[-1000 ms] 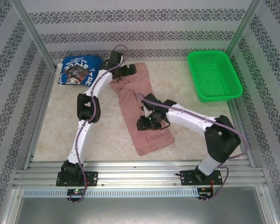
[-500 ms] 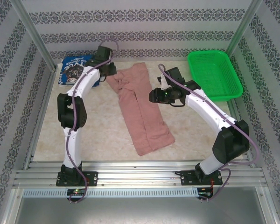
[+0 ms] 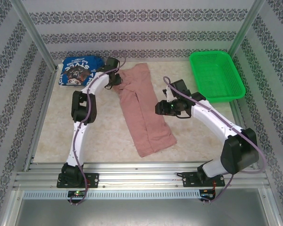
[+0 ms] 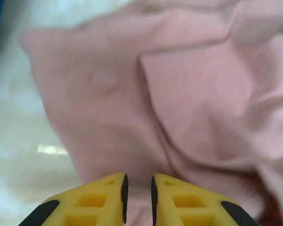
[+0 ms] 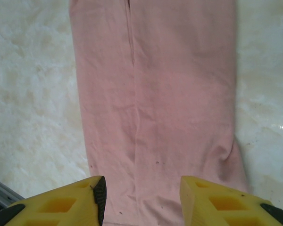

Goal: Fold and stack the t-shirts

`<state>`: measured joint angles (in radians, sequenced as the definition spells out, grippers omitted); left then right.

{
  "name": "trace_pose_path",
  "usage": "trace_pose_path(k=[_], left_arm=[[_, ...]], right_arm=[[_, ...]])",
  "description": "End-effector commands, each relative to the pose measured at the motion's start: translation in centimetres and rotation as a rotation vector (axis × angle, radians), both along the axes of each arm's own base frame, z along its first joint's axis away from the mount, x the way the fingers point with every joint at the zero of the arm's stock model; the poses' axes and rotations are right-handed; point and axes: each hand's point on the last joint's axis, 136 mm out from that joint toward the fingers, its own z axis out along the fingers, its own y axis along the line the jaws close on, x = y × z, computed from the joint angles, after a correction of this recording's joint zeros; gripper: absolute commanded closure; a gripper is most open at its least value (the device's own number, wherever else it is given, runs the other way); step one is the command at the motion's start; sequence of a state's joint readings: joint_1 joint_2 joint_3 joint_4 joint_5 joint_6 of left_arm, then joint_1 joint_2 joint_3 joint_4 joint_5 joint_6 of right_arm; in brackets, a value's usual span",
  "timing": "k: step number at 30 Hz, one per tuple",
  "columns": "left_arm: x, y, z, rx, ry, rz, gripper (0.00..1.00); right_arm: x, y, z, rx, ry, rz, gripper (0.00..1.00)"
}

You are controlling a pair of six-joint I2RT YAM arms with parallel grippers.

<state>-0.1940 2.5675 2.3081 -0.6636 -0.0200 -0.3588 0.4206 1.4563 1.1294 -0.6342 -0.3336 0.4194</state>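
**Left claw is back on the pink shirt, time for the cross fold?**

Compared with a second ago, the right claw (image 5: 140, 188) is off the middle of the pink shirt (image 3: 144, 117) and sits out by its right edge. The left claw (image 4: 138, 188) has swung out toward the blue shirt (image 3: 77, 70) and come back to the pink one's far-left corner.

The left claw's fingers are almost together with pink cloth in the slit, so I read it as pinched on that corner. The right claw's fingers stand well apart with nothing in them, hovering over the strip.

My guess is the next step is folding the long strip in half, far end onto near end. To do it well:
- Check the left pinch has every layer, because that corner is bunched up.
- Get the right claw onto the matching far-right corner so both sides lift level.
- Carry it low and lay it square on the near hem.

The pink shirt lies mid-table (image 3: 104, 127), already folded lengthwise into a narrow strip slanting from far-left to near-right. A fold edge runs down its length. It's rumpled and layered at the far end, flatter and a bit flared at the near end, with a few tiny dark specks there.

The blue shirt sits folded in the far-left corner, white lettering up. The green basket (image 3: 217, 77) is well apart at far right.
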Motion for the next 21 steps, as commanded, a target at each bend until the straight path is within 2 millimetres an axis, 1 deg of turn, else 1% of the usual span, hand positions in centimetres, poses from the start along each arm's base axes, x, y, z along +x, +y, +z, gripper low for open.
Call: trace_pose_path(k=[1,5,7,9,13,16,18,21], left_arm=[[0.2,0.7,-1.8,0.020,0.052,0.003,0.76],[1.0,-0.7,-3.6,-0.033,0.074,-0.034,0.75],[1.1,-0.9,-4.1,-0.043,0.080,-0.030,0.75],[1.1,-0.7,-4.3,-0.038,0.080,-0.015,0.75],[1.7,-1.1,-4.5,-0.064,0.058,-0.022,0.74],[2.4,-2.9,-4.2,-0.127,0.026,-0.059,0.68],[2.8,-4.8,-4.2,-0.201,0.005,-0.089,0.64],[3.4,-7.1,-4.2,-0.294,-0.019,-0.109,0.60]], right_arm=[[-0.7,-0.4,-1.0,0.022,0.016,-0.015,0.53],[-1.6,-1.1,-2.5,0.018,0.043,-0.028,0.53],[-1.8,-1.4,-2.8,0.016,0.048,-0.033,0.53],[-2.0,-2.0,-2.9,0.010,0.047,-0.041,0.53],[-2.4,-2.5,-3.0,0.016,0.046,-0.053,0.53],[-2.7,-2.6,-3.4,0.027,0.053,-0.059,0.53],[-2.8,-2.5,-3.7,0.037,0.060,-0.062,0.53],[-2.8,-2.1,-3.9,0.061,0.069,-0.061,0.53]])
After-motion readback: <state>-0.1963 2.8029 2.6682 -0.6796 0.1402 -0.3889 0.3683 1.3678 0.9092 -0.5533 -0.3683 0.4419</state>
